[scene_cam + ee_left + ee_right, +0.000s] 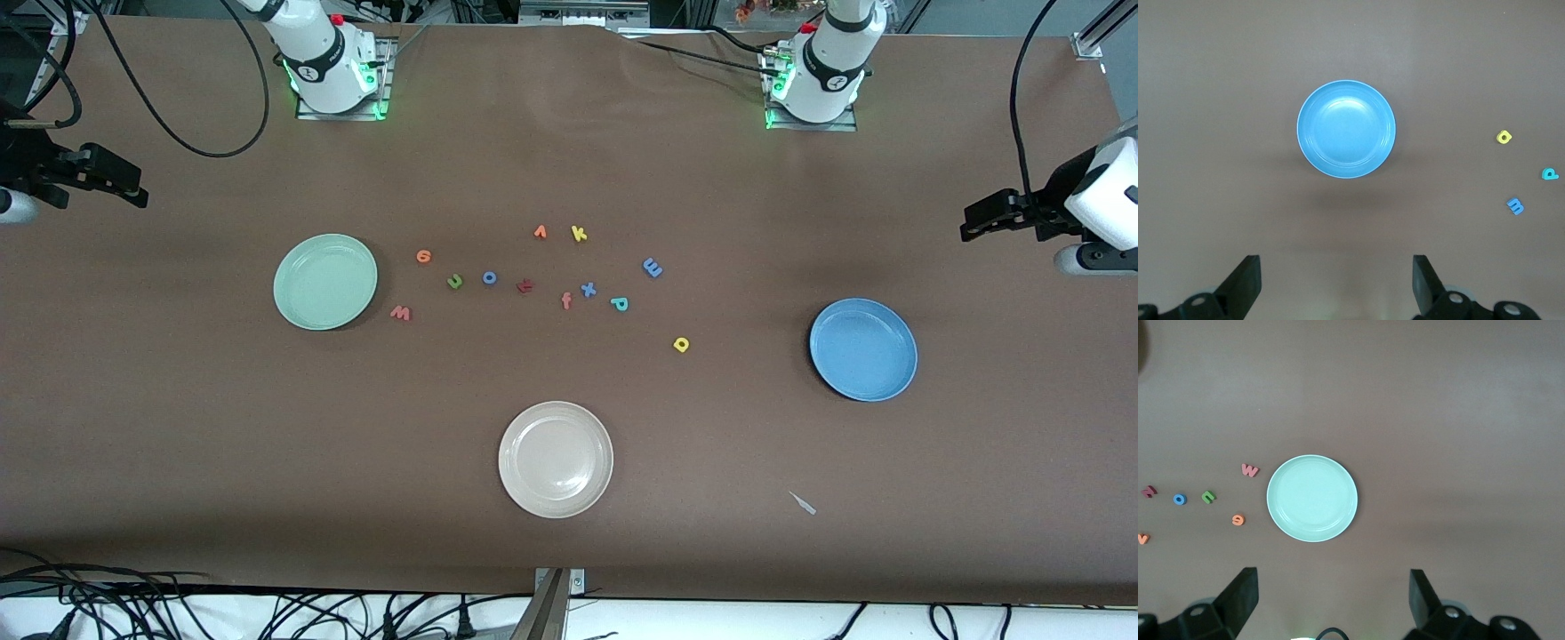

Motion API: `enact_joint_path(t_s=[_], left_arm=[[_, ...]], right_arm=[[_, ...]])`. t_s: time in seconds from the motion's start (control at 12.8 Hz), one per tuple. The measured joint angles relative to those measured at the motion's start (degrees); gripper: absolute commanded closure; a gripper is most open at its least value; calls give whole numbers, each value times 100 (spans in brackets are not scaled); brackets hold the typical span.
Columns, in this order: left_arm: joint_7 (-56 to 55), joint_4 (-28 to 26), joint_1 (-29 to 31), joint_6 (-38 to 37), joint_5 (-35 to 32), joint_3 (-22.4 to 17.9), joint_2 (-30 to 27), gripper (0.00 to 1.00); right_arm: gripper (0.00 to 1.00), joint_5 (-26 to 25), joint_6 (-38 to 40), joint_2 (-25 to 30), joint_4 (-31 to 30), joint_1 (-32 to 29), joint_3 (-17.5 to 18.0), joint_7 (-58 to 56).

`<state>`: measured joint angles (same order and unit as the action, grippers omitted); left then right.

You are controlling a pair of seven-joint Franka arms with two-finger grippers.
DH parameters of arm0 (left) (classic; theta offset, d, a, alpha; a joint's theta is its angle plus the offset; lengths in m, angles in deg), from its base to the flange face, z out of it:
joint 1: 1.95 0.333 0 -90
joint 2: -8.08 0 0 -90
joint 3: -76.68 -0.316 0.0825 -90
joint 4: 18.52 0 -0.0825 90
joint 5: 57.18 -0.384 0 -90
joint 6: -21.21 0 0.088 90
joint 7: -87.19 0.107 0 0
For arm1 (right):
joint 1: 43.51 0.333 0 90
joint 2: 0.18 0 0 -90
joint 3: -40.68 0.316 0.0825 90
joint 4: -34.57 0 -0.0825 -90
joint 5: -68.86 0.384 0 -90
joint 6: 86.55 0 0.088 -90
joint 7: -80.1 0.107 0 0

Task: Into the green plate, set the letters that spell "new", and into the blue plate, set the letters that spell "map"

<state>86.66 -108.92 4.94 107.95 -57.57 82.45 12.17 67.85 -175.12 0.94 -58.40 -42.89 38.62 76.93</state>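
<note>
Both arms wait, raised at the table's end edges. Left tool [1335, 283] and right tool [1331, 600] hang with fingers spread wide, holding nothing.

Three plates sit on the bench: one green plate [325, 282], one blue plate [863, 349] and one cream plate [556, 459]. Twelve small foam letters [524, 285] lie scattered between them. Two pincers hang above, a left pincer [1336, 280] and a right pincer [1333, 595].
</note>
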Motion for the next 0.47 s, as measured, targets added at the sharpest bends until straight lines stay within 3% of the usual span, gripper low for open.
enact_joint_path(t_s=[0.47], left_arm=[[1,1,5,7,0,-33,59,0]], right_arm=[[0,0,5,0,0,0,0,120]])
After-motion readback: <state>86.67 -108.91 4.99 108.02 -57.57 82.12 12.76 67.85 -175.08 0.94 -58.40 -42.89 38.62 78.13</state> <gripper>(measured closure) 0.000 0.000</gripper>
